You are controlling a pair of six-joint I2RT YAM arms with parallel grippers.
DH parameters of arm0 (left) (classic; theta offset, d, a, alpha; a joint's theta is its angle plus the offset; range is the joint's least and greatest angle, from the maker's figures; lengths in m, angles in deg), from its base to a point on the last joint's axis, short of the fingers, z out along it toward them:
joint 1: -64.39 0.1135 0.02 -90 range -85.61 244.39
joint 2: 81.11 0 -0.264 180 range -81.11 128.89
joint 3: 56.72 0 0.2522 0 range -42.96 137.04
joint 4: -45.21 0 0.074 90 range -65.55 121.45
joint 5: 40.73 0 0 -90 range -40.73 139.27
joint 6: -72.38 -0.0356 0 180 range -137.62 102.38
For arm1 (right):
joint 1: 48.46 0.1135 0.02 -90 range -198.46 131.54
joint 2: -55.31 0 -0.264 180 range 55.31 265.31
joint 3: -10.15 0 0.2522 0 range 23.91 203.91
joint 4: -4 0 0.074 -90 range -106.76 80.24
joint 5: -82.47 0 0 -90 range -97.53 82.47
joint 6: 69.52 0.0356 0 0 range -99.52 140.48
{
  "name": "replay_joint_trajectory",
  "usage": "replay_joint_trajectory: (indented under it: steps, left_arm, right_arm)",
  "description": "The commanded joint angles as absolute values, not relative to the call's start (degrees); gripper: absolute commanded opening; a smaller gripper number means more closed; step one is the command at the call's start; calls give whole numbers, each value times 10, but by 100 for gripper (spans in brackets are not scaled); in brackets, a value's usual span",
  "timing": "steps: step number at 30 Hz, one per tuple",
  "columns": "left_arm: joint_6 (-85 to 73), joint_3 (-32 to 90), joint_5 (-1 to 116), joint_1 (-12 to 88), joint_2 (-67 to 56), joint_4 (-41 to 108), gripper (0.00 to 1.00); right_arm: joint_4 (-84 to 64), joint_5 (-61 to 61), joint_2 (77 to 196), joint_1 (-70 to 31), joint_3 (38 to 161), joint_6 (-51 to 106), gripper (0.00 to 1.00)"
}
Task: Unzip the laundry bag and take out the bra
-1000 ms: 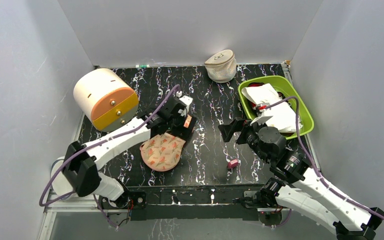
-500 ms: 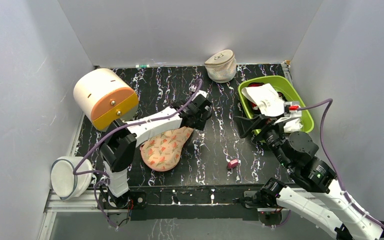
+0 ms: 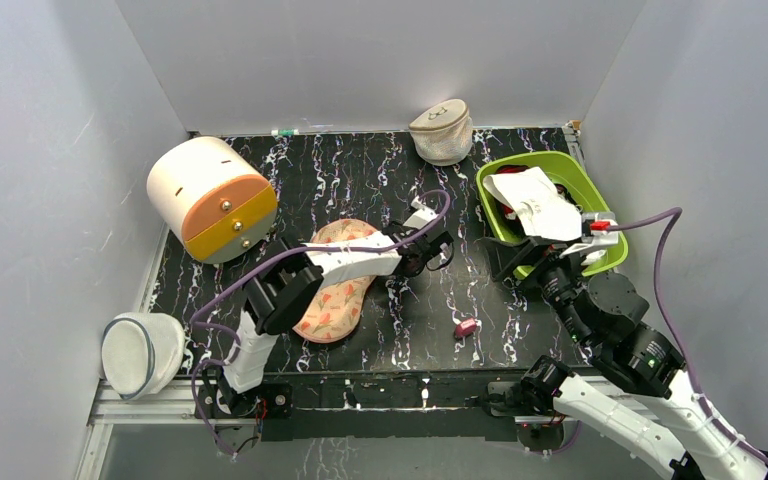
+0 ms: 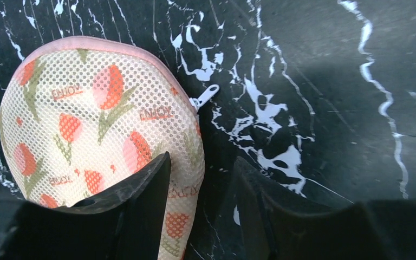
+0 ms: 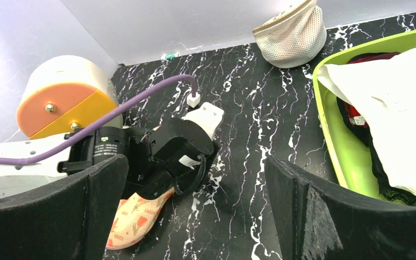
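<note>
The laundry bag is a peach, tulip-print mesh case with pink trim, lying flat left of the table's centre. My left arm reaches across it. In the left wrist view the laundry bag looks zipped, and its white zipper pull lies on the table at its right rim. My left gripper is low over that rim, jaws partly apart. One finger sits over the fabric, the other over bare table, with a gap beside the rim. My right gripper hangs wide open near the green bin, holding nothing. The bra is hidden.
A cream and orange drum stands at the back left. A beige domed mesh pouch sits at the back. The green bin at the right holds white cloth. A small pink object and a round white pouch lie near the front.
My left arm has swung right across the bag to its right rim, and its jaws have narrowed. The right arm has drawn back toward the bin, still open.
</note>
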State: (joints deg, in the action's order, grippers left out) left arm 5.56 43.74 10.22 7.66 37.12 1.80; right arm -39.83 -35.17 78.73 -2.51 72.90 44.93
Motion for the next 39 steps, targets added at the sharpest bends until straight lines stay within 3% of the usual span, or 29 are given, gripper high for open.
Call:
replay_joint_trajectory:
  steps: [1, 5, 10, 16, 28, 39]
  left_arm:
    - [42, 453, 34, 79, 375, 3, 44]
    - [35, 436, 27, 80, 379, 19, 38]
    - [-5, 426, 22, 80, 366, 34, 16]
    - [-89, 369, 31, 81, 304, 99, 0]
    - [-239, 190, 216, 81, 87, 238, 0]
    - [-300, 53, 238, 81, -47, 346, 0]
  right_arm:
    - [-406, -365, 768, -26, 758, 449, 98]
    - [-418, -365, 758, -26, 759, 454, 98]
    - [-423, -363, 760, -26, 760, 462, 98]
    - [-427, -355, 761, -26, 761, 474, 98]
    - [-417, -370, 807, -26, 734, 467, 98]
    - [-302, -291, 915, -26, 651, 427, 96]
